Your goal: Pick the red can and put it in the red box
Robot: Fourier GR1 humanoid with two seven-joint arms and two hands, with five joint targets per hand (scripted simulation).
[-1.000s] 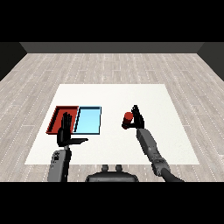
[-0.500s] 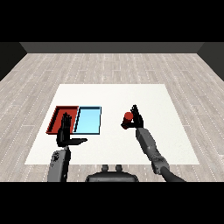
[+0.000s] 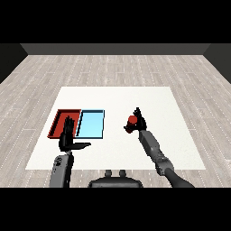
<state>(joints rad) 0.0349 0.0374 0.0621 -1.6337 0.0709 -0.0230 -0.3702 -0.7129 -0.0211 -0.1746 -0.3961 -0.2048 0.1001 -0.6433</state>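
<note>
Right of the trays, the red can stands by our right hand, fingers still open beside it. Carrying it to the red tray means crossing the light blue tray; we could set it down short there. Our left hand, fingers straight, overlaps the red tray's near edge and may obstruct. The bench beyond lies open.

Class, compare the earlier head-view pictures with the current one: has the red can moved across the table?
No. The red can, not yet held in the right hand, sits at the same distance to the right of the light blue tray as before.
</note>
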